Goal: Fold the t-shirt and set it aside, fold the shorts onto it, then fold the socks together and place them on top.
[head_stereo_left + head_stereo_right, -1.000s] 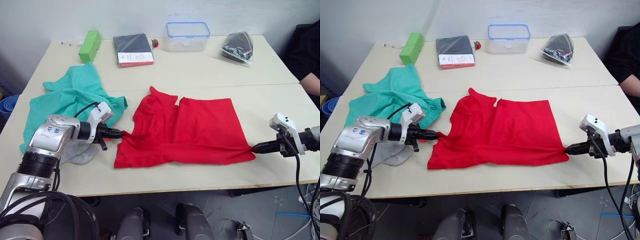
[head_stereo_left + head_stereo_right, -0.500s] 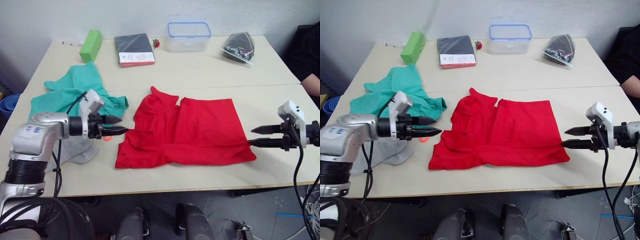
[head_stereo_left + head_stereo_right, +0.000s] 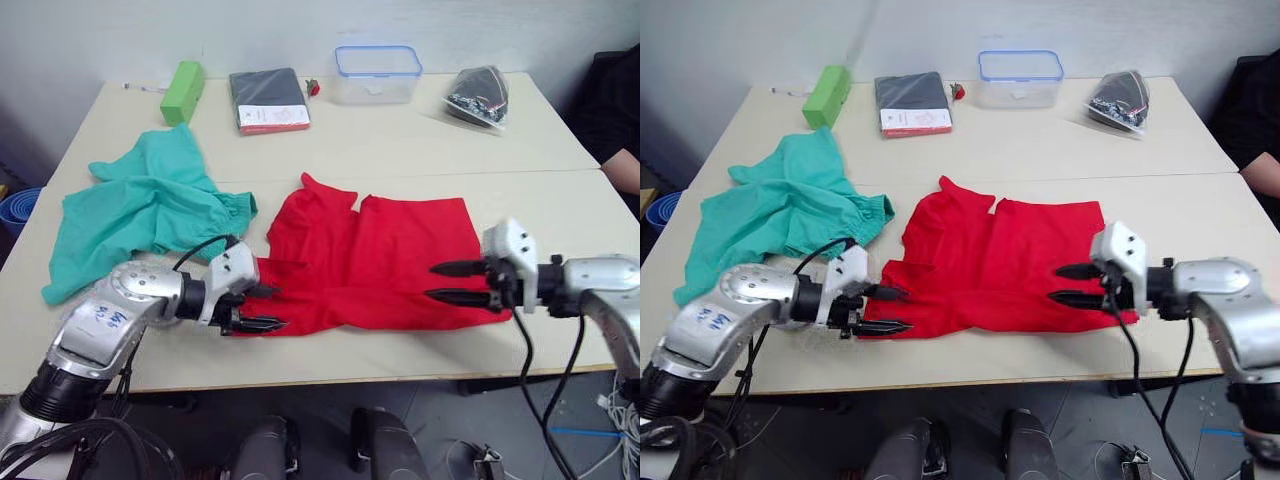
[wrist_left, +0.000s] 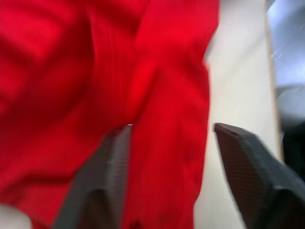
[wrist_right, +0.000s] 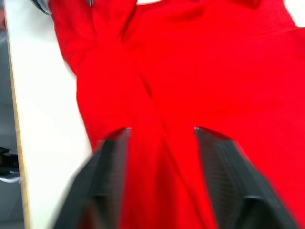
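The red t-shirt (image 3: 370, 255) lies spread flat in the middle of the table. My left gripper (image 3: 272, 308) is open at the shirt's near left corner, with red cloth between its fingers (image 4: 107, 171). My right gripper (image 3: 433, 281) is open too and hovers low over the shirt's near right part, pointing left; its fingers (image 5: 224, 167) straddle red fabric. The teal-green shorts (image 3: 140, 210) lie crumpled on the left side of the table, apart from both grippers. The socks are hidden.
Along the far edge stand a green block (image 3: 180, 78), a dark flat package (image 3: 265, 98), a clear box with a blue lid (image 3: 377, 72) and a plastic bag of dark items (image 3: 478, 92). A person's arm (image 3: 622, 165) shows at the right edge.
Both grippers let go of the shirt's side edges and opened. The left one moved to the near left corner; the right one moved left, in over the shirt.
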### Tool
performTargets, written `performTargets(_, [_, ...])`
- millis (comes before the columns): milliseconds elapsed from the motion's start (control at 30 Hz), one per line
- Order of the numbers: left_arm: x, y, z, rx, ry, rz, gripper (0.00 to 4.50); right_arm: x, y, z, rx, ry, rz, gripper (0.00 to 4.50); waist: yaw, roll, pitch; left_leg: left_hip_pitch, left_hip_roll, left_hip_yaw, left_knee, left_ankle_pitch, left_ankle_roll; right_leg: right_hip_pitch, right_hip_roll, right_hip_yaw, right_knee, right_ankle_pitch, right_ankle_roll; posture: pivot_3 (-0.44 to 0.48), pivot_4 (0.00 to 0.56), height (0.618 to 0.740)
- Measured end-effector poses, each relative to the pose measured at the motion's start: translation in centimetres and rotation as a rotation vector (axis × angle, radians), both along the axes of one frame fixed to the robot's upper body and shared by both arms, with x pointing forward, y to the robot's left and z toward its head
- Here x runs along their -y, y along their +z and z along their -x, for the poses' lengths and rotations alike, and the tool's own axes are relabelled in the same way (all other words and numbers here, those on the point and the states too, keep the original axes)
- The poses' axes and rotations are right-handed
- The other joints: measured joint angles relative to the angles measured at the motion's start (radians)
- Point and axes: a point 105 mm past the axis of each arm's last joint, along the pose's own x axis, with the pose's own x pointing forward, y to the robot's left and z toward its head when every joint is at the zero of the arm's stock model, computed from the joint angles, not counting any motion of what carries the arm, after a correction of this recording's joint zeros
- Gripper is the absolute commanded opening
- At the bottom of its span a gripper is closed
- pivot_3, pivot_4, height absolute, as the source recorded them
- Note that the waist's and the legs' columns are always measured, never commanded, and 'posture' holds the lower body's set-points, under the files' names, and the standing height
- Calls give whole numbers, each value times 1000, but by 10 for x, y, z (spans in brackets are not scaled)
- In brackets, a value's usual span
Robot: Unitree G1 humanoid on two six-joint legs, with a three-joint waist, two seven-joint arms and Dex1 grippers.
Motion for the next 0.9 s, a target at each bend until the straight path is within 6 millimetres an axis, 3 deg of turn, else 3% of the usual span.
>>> performTargets(100, [-5, -10, -1, 10, 10, -34, 959, -5, -15, 7, -13, -3, 27, 0, 12, 0, 0, 0, 0, 0, 0, 0, 1, 0, -1, 0, 0, 0, 0, 0, 150, 740])
performTargets(200, [-8, -16, 4, -3, 1, -48, 55, -5, -30, 7, -14, -53, 54, 0, 11, -2, -1, 0, 0, 0, 0, -1, 1, 1, -1, 0, -1, 0, 0, 0, 150, 740])
performTargets(400, [-15, -27, 21, -31, -8, -68, 55, 20, -57, -1, -10, -226, 117, 0, 7, -4, -9, 4, 1, 0, -3, -1, 1, 2, -1, 0, -1, -1, -1, 0, 150, 740])
performTargets(500, [-17, -34, 35, -67, -16, -78, 55, 42, -64, 4, -20, -285, 143, 0, 8, -6, -14, 20, 1, -1, -11, -3, 0, 19, -1, -1, -12, -1, -2, 0, 150, 740])
performTargets(767, [-27, -41, 50, -101, 44, -75, 55, 107, -64, -1, 17, -497, 200, 0, 5, -5, -28, 26, 2, -1, -19, -7, -3, 24, -1, 0, -16, -2, -4, 0, 150, 740])
performTargets(900, [-31, -41, 49, -94, 65, -69, 55, 121, -59, 2, 11, -536, 149, 0, 6, -3, -28, 35, 3, -1, -28, -5, -7, 30, 0, -1, -20, -4, -7, 0, 150, 740])
